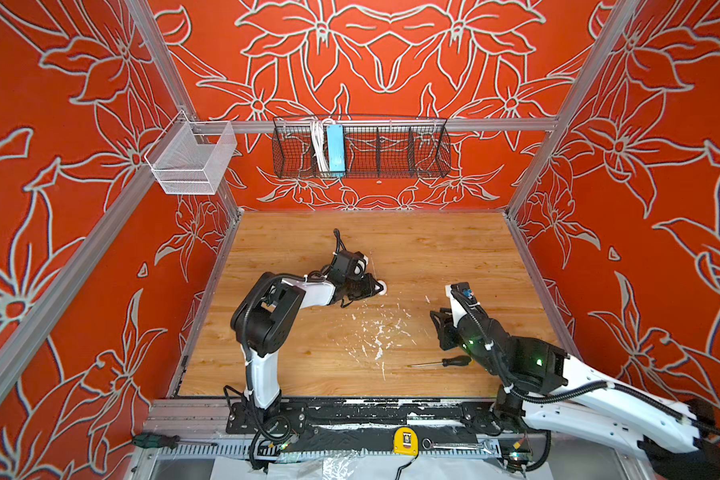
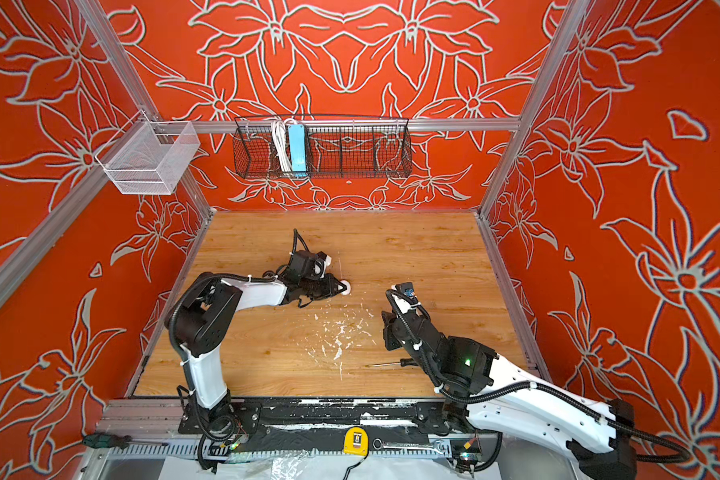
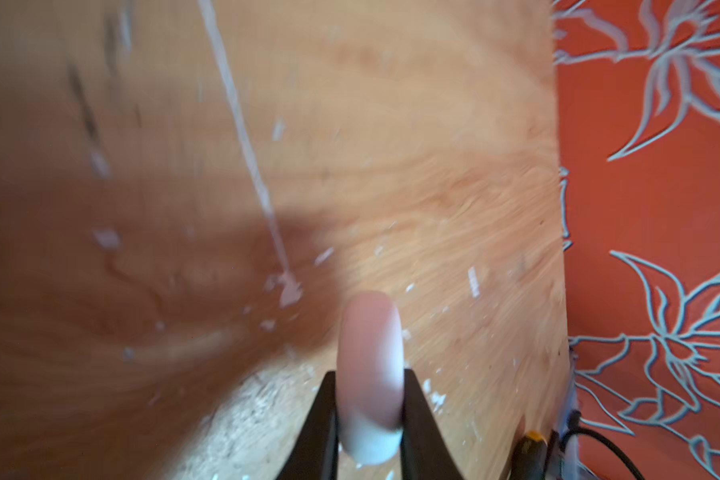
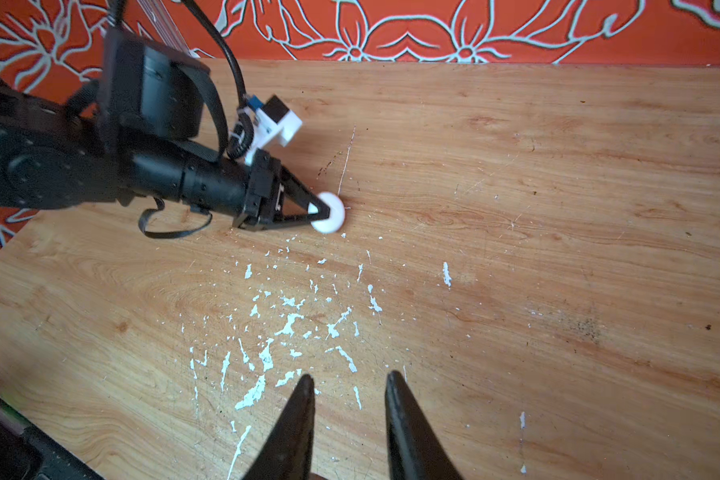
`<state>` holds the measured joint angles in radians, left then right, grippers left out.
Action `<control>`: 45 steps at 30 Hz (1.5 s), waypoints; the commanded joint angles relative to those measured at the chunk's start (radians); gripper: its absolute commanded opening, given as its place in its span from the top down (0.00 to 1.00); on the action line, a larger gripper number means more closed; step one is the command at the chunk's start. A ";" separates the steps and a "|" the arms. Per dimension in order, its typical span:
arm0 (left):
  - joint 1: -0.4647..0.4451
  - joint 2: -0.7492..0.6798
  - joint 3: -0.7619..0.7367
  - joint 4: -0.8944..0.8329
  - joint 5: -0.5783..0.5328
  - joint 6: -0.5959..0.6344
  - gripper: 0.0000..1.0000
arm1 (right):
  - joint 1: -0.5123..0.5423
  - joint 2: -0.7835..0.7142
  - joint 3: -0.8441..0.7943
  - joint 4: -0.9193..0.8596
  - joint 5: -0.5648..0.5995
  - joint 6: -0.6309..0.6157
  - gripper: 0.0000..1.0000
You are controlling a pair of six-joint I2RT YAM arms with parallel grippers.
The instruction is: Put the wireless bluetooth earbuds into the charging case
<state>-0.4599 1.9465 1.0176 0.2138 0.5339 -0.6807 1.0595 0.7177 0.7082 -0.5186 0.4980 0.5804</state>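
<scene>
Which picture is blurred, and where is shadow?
Left wrist view: smeared; the small round white plastic case in the left gripper looks soft, a broad shadow darkens the wooden table. Right wrist view: sharp grain. Both top views: clear.

Tabletop [image 4: 558,208] seen as matt grained wood, flecked with rough white paint [image 4: 288,324], charging case [image 4: 336,219] shown as smooth white plastic, far basket [image 1: 429,154] formed of thin black metal wire

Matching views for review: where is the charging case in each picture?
Both top views: case near the table's middle, clamped by left gripper.
Left wrist: close up, edge-on between the fingers.
Right wrist: at the left gripper's tip, beyond the paint flecks.
Shared landmark: thin white streak beside it.
</scene>
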 commanded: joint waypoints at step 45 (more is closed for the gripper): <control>0.154 -0.560 -0.486 0.186 -1.337 0.727 0.02 | -0.836 0.066 -0.488 0.887 0.096 -0.517 0.02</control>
<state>-0.3317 1.2907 0.4793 0.3843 -0.7013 0.0383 0.2417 0.6621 0.1986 0.3103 0.7040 0.0586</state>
